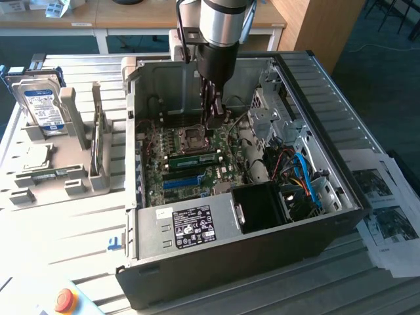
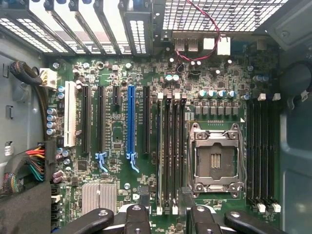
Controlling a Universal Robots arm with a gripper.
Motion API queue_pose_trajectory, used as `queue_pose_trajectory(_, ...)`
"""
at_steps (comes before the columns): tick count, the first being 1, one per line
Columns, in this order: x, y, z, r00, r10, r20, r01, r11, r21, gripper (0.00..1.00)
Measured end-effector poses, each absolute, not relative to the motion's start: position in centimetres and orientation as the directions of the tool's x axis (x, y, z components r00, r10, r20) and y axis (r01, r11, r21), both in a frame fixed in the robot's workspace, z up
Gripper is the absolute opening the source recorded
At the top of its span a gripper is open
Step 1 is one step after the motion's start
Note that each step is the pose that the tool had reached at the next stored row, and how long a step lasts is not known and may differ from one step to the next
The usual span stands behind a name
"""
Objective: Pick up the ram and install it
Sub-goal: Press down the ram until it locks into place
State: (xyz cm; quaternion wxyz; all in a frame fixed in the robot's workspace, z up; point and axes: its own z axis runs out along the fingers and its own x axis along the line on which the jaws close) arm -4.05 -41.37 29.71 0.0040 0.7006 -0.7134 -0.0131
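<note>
The ram (image 1: 193, 159), a long green stick, stands seated in a slot on the motherboard (image 1: 161, 177), just in front of the CPU socket (image 1: 195, 138). In the wrist view it shows edge-on as a thin green line (image 2: 160, 146) in the slot row beside the socket (image 2: 215, 161). My gripper (image 1: 213, 122) hangs inside the open computer case, a little above the board. Its dark fingers (image 2: 142, 201) stand apart on either side of the slot row. The gripper (image 2: 164, 202) is open with nothing between its fingers.
The case walls (image 1: 328, 111) and a black power supply (image 1: 262, 207) with cables hem in the board. A grey fixture (image 1: 72, 164) at the exterior view's left holds a hard drive (image 1: 42, 108) and a thin upright plate (image 1: 97, 141). Papers (image 1: 387, 210) lie at the right.
</note>
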Motion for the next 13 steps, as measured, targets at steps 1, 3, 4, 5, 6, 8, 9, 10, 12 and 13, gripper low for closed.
queue_pose_trajectory(1,-4.05,-41.37,29.71,-0.018,-1.000,-0.013,-1.000,0.018,0.024,0.37)
queue_pose_trajectory(3,-4.05,-41.37,29.71,-0.018,-1.000,-0.013,-1.000,0.018,0.024,0.37)
queue_pose_trajectory(4,-4.05,-41.37,29.71,-0.018,-1.000,-0.013,-1.000,0.018,0.024,0.37)
queue_pose_trajectory(5,-4.05,-41.37,29.71,-0.018,-1.000,-0.013,-1.000,0.018,0.024,0.37)
queue_pose_trajectory(6,-4.05,-41.37,29.71,-0.018,-1.000,-0.013,-1.000,0.018,0.024,0.37)
queue_pose_trajectory(8,-4.05,-41.37,29.71,-0.018,-1.000,-0.013,-1.000,0.018,0.024,0.37)
queue_pose_trajectory(9,-4.05,-41.37,29.71,-0.018,-1.000,-0.013,-1.000,0.018,0.024,0.37)
queue_pose_trajectory(10,-4.05,-41.37,29.71,-0.018,-1.000,-0.013,-1.000,0.018,0.024,0.37)
queue_pose_trajectory(12,-4.05,-41.37,29.71,-0.018,-1.000,-0.013,-1.000,0.018,0.024,0.36)
queue_pose_trajectory(13,-4.05,-41.37,29.71,-0.018,-1.000,-0.013,-1.000,0.018,0.024,0.29)
